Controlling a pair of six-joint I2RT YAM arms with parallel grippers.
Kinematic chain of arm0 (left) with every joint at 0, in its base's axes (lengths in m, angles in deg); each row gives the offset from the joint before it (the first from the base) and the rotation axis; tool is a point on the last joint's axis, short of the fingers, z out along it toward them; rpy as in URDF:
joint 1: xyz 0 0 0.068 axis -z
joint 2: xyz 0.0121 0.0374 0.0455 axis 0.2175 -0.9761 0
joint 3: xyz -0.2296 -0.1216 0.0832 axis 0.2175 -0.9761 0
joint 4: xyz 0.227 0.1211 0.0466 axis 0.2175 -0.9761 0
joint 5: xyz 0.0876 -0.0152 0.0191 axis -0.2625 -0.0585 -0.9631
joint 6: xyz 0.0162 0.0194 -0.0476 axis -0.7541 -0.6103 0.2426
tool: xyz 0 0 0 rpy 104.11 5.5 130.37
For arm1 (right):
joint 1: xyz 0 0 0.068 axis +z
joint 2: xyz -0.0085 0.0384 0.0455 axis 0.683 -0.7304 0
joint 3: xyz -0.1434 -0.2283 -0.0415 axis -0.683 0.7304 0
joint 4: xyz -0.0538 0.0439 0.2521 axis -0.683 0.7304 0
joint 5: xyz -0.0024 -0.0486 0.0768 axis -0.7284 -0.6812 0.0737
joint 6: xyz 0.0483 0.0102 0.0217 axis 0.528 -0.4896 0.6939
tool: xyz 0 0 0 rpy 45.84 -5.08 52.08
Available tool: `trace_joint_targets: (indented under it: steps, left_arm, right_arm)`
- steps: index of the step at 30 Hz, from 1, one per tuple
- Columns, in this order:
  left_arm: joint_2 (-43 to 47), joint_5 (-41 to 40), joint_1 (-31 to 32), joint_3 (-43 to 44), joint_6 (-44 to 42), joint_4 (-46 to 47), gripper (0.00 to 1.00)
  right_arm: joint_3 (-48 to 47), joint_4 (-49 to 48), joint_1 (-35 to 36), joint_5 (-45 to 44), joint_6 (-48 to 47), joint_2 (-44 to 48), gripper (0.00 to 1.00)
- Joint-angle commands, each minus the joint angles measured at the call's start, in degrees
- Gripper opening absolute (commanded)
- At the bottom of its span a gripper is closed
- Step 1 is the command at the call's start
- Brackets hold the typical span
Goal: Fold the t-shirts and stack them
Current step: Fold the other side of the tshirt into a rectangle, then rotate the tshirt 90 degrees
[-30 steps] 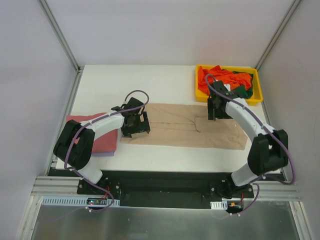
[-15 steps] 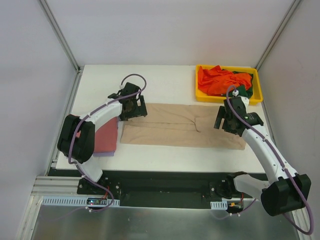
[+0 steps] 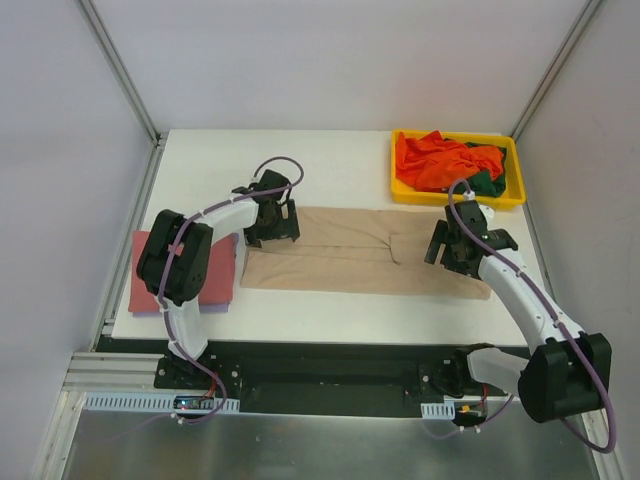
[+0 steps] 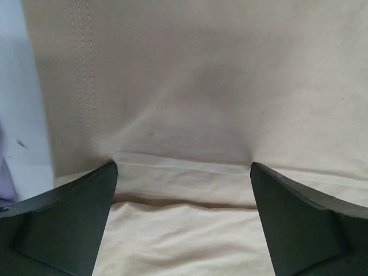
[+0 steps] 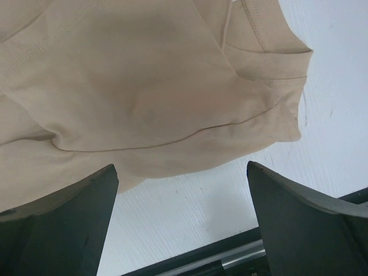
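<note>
Two open, empty grippers hover over the tan shirt [image 3: 350,255], a long strip mid-fold: the left gripper [image 3: 268,226] at its left end, the right gripper [image 3: 455,247] at its right. Left of it, a red shirt [image 3: 222,270] lies on a lilac shirt [image 3: 215,307]; beyond it, an orange shirt [image 3: 440,160] and a green shirt [image 3: 487,184] fill the yellow tray [image 3: 450,198]. Next, I judge, one gripper must pinch an end and carry it across.

White surface [image 3: 340,165], 3 things directly on it. Middle: tan t-shirt [image 3: 350,258], folded to a long strip running left-right, flat w/ a few creases, bare white between it & the near edge. Left side: folded lilac t-shirt [image 3: 215,308], only a sliver showing under the dusty red t-shirt [image 3: 217,272] stacked on it; stack sits just beside the tan one's left end. Far right corner: yellow tray [image 3: 412,197], apart from the tan cloth.
</note>
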Motion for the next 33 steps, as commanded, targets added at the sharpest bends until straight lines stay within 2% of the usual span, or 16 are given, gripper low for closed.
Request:
trace_joint_targets:
  steps: [1, 4, 12, 18, 20, 23, 27, 33]
  left_arm:
    - [3.0, 2.2, 1.7, -7.0, 1.8, -2.5, 0.99]
    - [8.1, 4.4, 4.2, -13.8, 4.2, -2.6, 0.99]
    - [22.5, 6.2, 12.1, -26.3, 10.6, -3.3, 0.99]
    - [33.5, 7.3, 14.1, -33.2, 12.8, -5.3, 0.99]
    - [35.9, 6.1, 14.0, -33.8, 11.8, -6.2, 0.99]
    - [37.6, 3.4, 14.1, -32.9, 10.9, -8.6, 0.99]
    - [38.0, 3.9, 14.0, -32.0, 10.3, -9.8, 0.99]
    - [40.0, 1.9, 14.0, -26.0, 8.1, -11.2, 0.99]
  right_arm:
    - [-0.3, -3.9, -1.6, 3.2, 1.6, -2.0, 0.96]
    - [-0.8, -7.2, -3.0, 7.0, 1.5, -4.7, 0.96]
    - [-8.3, -7.8, -5.1, 15.1, 5.0, -21.3, 0.96]
    - [-15.3, -6.6, -2.7, 14.8, 3.6, -31.9, 0.96]
    - [-17.7, -4.9, -0.1, 12.6, 2.7, -34.5, 0.96]
    - [-21.5, -3.9, 3.3, 14.5, 1.8, -38.6, 0.96]
    - [-28.6, -1.5, 9.6, 15.6, -1.2, -44.7, 0.96]
    - [-46.1, 5.4, 18.1, 17.1, -6.0, -56.3, 0.96]
